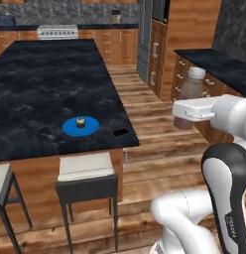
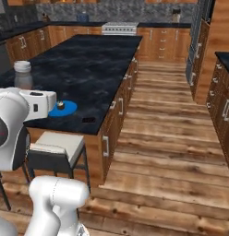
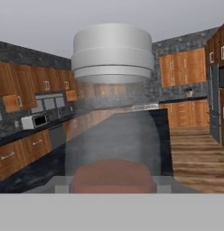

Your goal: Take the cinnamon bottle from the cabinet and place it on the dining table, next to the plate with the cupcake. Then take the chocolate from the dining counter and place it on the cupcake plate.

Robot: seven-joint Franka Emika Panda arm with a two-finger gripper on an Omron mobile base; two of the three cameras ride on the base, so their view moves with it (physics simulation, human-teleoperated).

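cinnamon bottle (image 2: 22,76) upright at pincer (image 2: 25,92) — left | chocolate (image 2: 88,120) on plate (image 2: 62,109)
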